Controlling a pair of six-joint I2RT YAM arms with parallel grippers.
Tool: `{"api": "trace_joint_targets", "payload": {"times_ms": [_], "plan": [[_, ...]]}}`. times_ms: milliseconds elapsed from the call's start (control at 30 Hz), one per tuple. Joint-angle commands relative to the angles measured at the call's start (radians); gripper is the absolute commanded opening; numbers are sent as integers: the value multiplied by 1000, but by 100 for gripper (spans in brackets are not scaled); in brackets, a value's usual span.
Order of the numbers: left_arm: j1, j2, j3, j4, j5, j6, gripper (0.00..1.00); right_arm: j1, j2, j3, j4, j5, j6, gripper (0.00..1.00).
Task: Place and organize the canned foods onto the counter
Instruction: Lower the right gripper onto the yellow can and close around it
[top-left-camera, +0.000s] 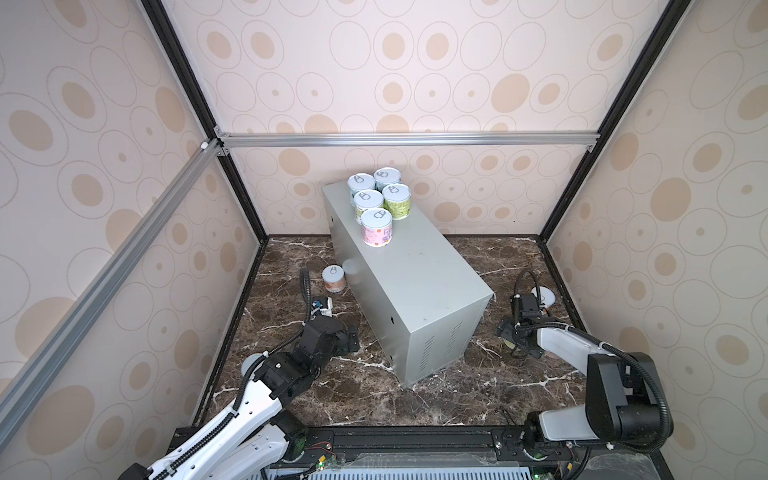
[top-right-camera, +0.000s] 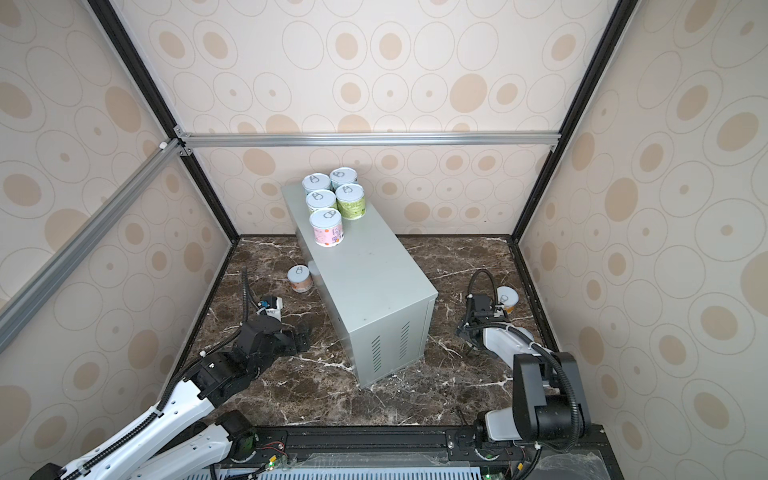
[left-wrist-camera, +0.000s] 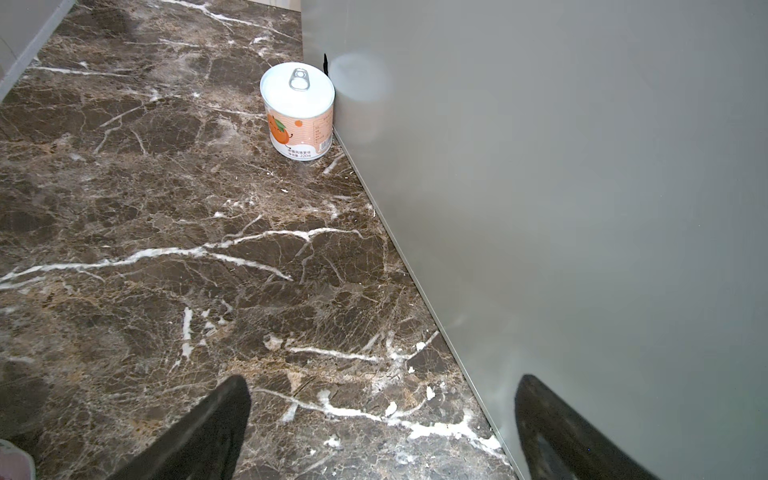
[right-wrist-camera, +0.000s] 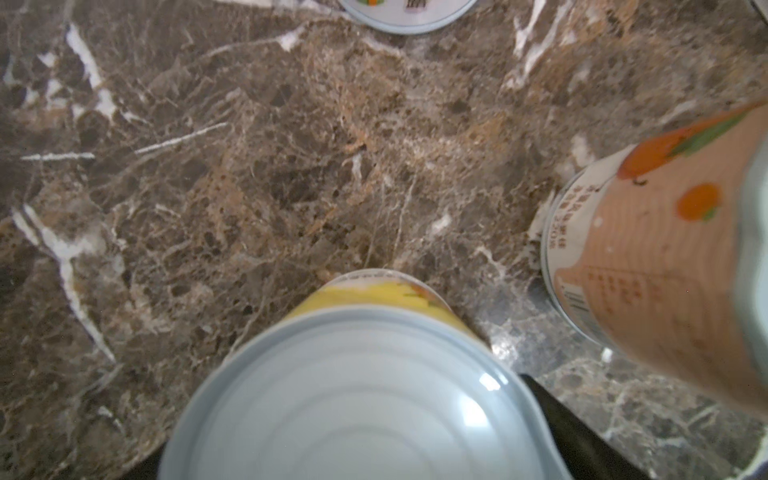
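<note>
Because the right gripper (top-left-camera: 516, 338) had its jaws spread wide astride the short yellow-labelled tin with a ribbed silvery end (right-wrist-camera: 365, 395), standing on the dark brown white-veined marble surface (left-wrist-camera: 166, 249), the main danger lay in the closing. Only one dark finger (right-wrist-camera: 582, 436) showed clearly beside the rim, and whether it already pressed the tin could not be told. An off-centre squeeze could tip or spin the tin. A peach tin with orange fruit on its label (right-wrist-camera: 656, 266) stood near that finger and might be knocked over on the lift. A third tin (right-wrist-camera: 409, 12) showed only its edge, further off.

Five pastel tins (top-left-camera: 368, 199) already sat clustered at the far end of the oblong light-grey metal counter (top-left-camera: 415, 282), so a careless placement could jostle them.

Low beside the counter's wall, the left gripper (left-wrist-camera: 380, 436) was empty with its jaws apart. Ahead of it, another orange-labelled tin with a pull-tab lid (left-wrist-camera: 297, 112) stood hard against that wall, which probably left little room for a finger and made scraping likely
</note>
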Motion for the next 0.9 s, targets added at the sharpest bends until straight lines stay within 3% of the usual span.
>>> {"api": "trace_joint_targets", "payload": {"times_ms": [0, 267, 500, 867], "plan": [[6, -12, -4, 3, -13, -17, 99, -6, 38, 34, 3, 4, 27, 96], [7, -4, -6, 7, -12, -16, 99, -16, 69, 63, -13, -11, 28, 90], [6, -4, -4, 6, -10, -16, 99, -15, 50, 42, 17, -56, -6, 65], [7, 1, 1, 1, -7, -16, 99, -16, -100, 41, -65, -71, -103, 65]]}}
